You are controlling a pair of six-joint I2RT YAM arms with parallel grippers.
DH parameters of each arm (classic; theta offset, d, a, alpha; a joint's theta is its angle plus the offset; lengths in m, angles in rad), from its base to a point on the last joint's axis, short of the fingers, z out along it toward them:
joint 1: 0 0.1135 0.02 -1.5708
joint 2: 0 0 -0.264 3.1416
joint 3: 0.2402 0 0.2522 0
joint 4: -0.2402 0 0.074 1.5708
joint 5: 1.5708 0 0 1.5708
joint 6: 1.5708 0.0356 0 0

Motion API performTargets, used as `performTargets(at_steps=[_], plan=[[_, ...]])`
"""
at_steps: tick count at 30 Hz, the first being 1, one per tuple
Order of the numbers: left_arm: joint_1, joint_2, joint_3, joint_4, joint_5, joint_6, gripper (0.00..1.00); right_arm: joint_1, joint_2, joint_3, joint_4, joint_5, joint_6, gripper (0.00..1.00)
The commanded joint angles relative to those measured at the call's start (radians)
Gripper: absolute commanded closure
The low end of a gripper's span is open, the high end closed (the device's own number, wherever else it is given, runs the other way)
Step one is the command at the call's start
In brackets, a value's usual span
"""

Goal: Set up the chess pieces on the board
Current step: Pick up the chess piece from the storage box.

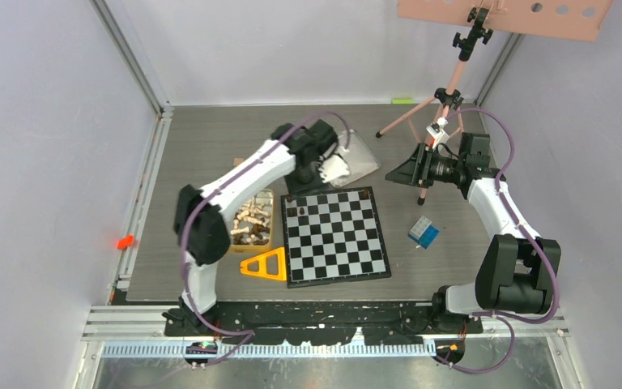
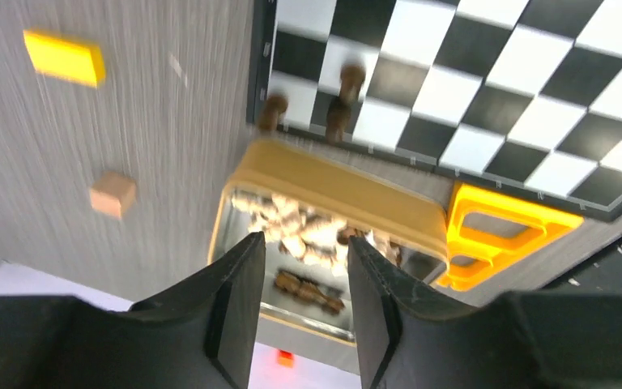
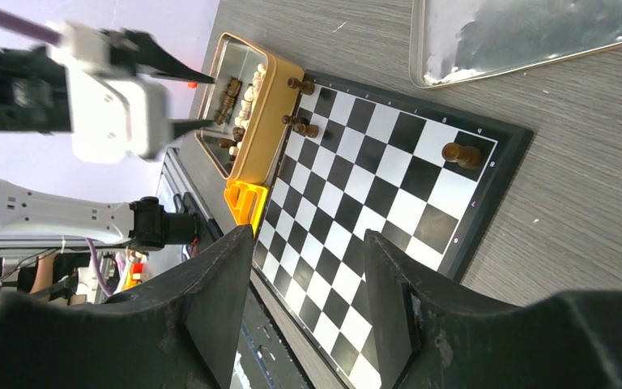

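Note:
The black-and-white board (image 1: 336,235) lies at mid-table. Dark pieces stand on its far edge: a few near the left corner (image 2: 336,117) and one at the right corner (image 3: 462,154). Many pale and dark pieces (image 1: 251,219) lie heaped in the gold tin (image 1: 269,212) left of the board. My left gripper (image 1: 304,174) hovers over the board's far left corner, open and empty; in its wrist view the fingertips (image 2: 306,259) frame the tin's pieces (image 2: 308,235). My right gripper (image 1: 401,173) hangs beyond the board's far right corner, open and empty (image 3: 308,251).
A silver tin lid (image 1: 360,158) lies behind the board. A yellow triangle frame (image 1: 266,266) sits at the board's near left. A coloured cube (image 1: 423,232) lies to the right. A tripod (image 1: 445,105) stands at the back right. A yellow block (image 2: 65,58) and a small brown cube (image 2: 113,193) lie on the table.

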Motion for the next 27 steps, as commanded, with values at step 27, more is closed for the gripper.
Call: performTargets(at_steps=[27], plan=[[0.537,-0.378,-0.739,0.449,0.097,-0.170,0.56,-0.010,-0.008,0.009,-0.002,-0.009,-0.037,0.42]])
